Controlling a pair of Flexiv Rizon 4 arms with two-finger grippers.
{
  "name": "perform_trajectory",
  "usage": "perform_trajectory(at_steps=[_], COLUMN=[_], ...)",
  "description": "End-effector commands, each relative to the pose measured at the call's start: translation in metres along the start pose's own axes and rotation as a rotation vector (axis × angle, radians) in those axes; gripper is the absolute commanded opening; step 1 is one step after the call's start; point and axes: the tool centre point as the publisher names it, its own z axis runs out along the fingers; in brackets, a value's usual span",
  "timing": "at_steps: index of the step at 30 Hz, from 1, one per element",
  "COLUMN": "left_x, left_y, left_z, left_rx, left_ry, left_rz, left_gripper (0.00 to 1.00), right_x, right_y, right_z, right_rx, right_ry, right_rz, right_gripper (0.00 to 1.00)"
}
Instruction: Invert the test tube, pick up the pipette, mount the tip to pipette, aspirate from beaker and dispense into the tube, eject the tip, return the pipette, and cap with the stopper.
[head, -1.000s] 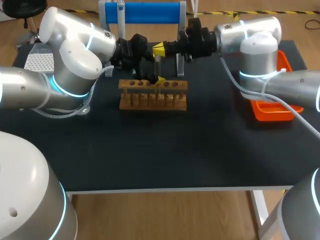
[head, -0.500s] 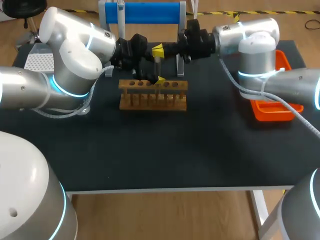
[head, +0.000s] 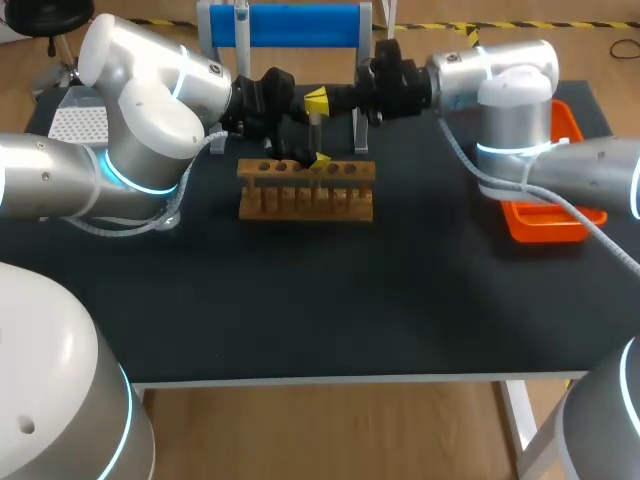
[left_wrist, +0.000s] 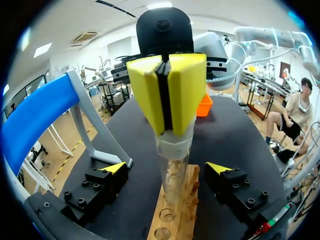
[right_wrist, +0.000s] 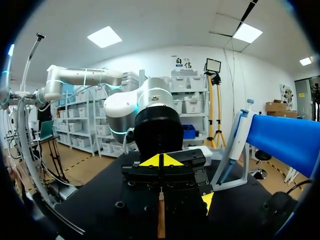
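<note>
A clear test tube (head: 315, 130) stands upright in the wooden rack (head: 305, 192), its lower end at the rack's holes. My right gripper (head: 316, 101) comes in from the right and is shut over the tube's top end. In the left wrist view the yellow tips of the right gripper (left_wrist: 167, 95) are shut together on the stopper on top of the tube (left_wrist: 171, 152). My left gripper (left_wrist: 169, 170) is open, one finger on each side of the tube and apart from it, just above the rack (left_wrist: 181, 220). The pipette (head: 240, 16) hangs on the blue stand (head: 285, 25).
An orange tray (head: 545, 222) lies at the right edge under my right arm. A white tip box (head: 78, 125) sits at the far left. The blue stand's legs are close behind the rack and both grippers.
My right arm's wrist has hardly moved. The tube, the rack and my left gripper stay where they were.
</note>
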Motion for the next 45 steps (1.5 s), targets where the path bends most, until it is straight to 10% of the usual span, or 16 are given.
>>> perform_trajectory(at_steps=[1, 5, 6, 8, 30, 45], left_x=[-0.002, -0.002, -0.002, -0.002, -0.002, -0.002], left_y=[0.0, 0.0, 0.0, 0.0, 0.0, 0.0], left_z=[0.0, 0.0, 0.0, 0.0, 0.0, 0.0], left_rx=[-0.002, -0.002, -0.002, -0.002, -0.002, -0.002], left_ry=[0.005, 0.005, 0.005, 0.005, 0.005, 0.005], left_rz=[-0.001, -0.001, -0.001, -0.001, -0.001, -0.001], left_gripper=[1.0, 1.0, 1.0, 1.0, 1.0, 1.0], right_x=[0.0, 0.002, 0.003, 0.004, 0.037, 0.044], right_y=[0.004, 0.011, 0.013, 0.017, -0.041, -0.052], right_z=[-0.002, -0.007, -0.009, -0.014, -0.118, -0.129], right_rx=[-0.017, -0.033, -0.035, -0.032, 0.187, 0.219], right_ry=[0.001, -0.007, -0.011, -0.019, -0.172, -0.19], right_rz=[-0.011, -0.025, -0.03, -0.036, 0.058, 0.081], right_gripper=[0.0, 0.12, 0.29, 1.0, 1.0, 1.0])
